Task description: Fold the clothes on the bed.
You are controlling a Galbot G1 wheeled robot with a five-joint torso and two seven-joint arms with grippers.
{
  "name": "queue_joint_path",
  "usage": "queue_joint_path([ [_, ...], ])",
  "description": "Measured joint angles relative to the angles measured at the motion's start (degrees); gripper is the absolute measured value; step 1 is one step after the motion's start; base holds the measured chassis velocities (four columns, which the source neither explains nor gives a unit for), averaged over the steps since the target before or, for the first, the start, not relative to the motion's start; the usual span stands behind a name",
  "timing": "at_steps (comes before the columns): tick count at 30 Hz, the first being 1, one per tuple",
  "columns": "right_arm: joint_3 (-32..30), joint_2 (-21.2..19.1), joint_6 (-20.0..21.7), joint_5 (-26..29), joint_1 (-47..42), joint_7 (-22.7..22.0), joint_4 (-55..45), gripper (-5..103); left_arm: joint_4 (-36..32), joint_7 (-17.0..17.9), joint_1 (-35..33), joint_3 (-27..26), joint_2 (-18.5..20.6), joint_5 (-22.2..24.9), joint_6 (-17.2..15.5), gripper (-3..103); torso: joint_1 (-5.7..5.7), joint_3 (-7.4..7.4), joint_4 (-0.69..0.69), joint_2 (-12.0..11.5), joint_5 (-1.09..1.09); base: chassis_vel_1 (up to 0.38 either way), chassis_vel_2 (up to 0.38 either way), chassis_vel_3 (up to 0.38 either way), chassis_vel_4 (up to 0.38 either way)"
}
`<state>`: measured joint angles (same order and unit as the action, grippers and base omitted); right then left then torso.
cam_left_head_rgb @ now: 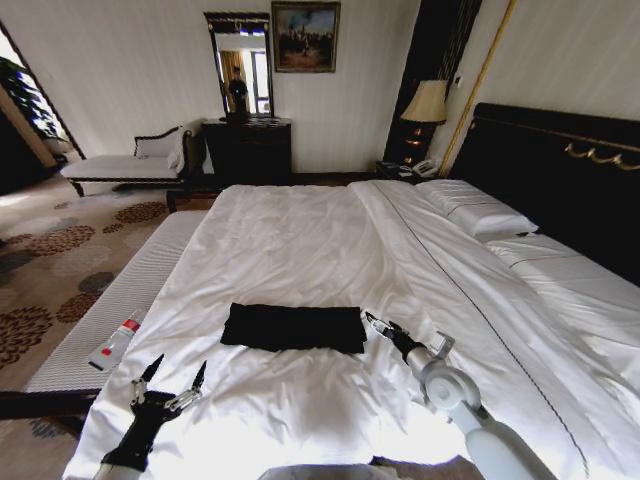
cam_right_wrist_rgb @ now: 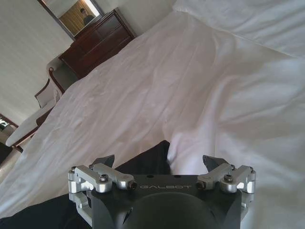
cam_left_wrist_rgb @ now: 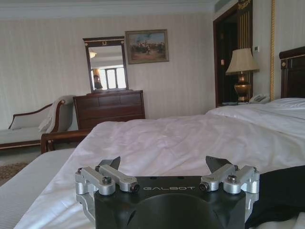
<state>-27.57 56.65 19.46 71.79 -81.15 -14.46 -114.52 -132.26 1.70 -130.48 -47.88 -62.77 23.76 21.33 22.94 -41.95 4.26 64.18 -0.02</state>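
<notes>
Currently the black T-shirt (cam_left_head_rgb: 294, 327) lies on the white sheet of the bed (cam_left_head_rgb: 300, 240), near the long side edge closest to me, already reduced to a flat, narrow rectangle running crosswise. No lettering shows, so I judge the print is folded inside or face down.

My right hand (cam_left_head_rgb: 377, 323) sits just beside the shirt's right end, low over the sheet, fingers spread wide and holding nothing. In the right wrist view the black cloth (cam_right_wrist_rgb: 143, 162) lies right under and ahead of the open right hand (cam_right_wrist_rgb: 159, 162), between the two fingertips. That placement makes sense for taking the right edge and carrying it over toward the left.

My left hand (cam_left_head_rgb: 175, 383) hangs near the bed's front left corner, clear of the shirt, fingers also spread wide and empty. From the left wrist view, the left hand (cam_left_wrist_rgb: 164, 164) looks along the mattress with the shirt's dark edge (cam_left_wrist_rgb: 281, 191) off to one side. It reads as standing by, out of the way so the cloth isn't dragged.

Judgement: fold mostly done lengthwise; a final crosswise fold probably remains. Risk: the sheet is wrinkled by the shirt's right end, so a low pinch could catch bedding along with the cloth.

Along the bed's foot end runs a striped bench (cam_left_head_rgb: 110, 310) with a small white-and-red item (cam_left_head_rgb: 115, 343) on it; not involved.
</notes>
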Motion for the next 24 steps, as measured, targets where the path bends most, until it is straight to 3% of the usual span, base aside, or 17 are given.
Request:
queue_joint_path([
  [3, -0.3, -0.1, 1.7, 1.4, 0.4, 0.6, 0.8, 100, 0.0, 0.0, 0.1, 0.0, 0.0, 0.0, 0.0, 100, 0.01, 0.0, -0.01, 0.0, 0.01, 0.0, 0.0, 0.0, 0.0],
  [6, -0.2, 0.1, 4.7, 1.1, 2.5, 4.2, 6.1, 100, 0.0, 0.0, 0.3, 0.1, 0.1, 0.1, -0.1, 100, 0.01, 0.0, -0.01, 0.0, 0.01, 0.0, 0.0, 0.0, 0.0],
  [12, 2.1, 0.4, 6.1, -1.6, 4.6, 9.8, 11.5, 100, 0.1, 0.1, 0.4, 0.1, 0.2, 0.2, -0.3, 100, 0.01, -0.01, 0.0, 0.0, 0.01, 0.0, 0.0, 0.0, 0.0],
  [24, 8.5, 3.3, 6.4, -1.0, 11.7, 11.3, 15.8, 100, 0.1, 0.3, 0.5, 0.1, 0.2, 0.4, -0.5, 100, 0.01, -0.01, -0.01, 0.0, -0.01, 0.0, 0.0, 0.0, 0.0],
])
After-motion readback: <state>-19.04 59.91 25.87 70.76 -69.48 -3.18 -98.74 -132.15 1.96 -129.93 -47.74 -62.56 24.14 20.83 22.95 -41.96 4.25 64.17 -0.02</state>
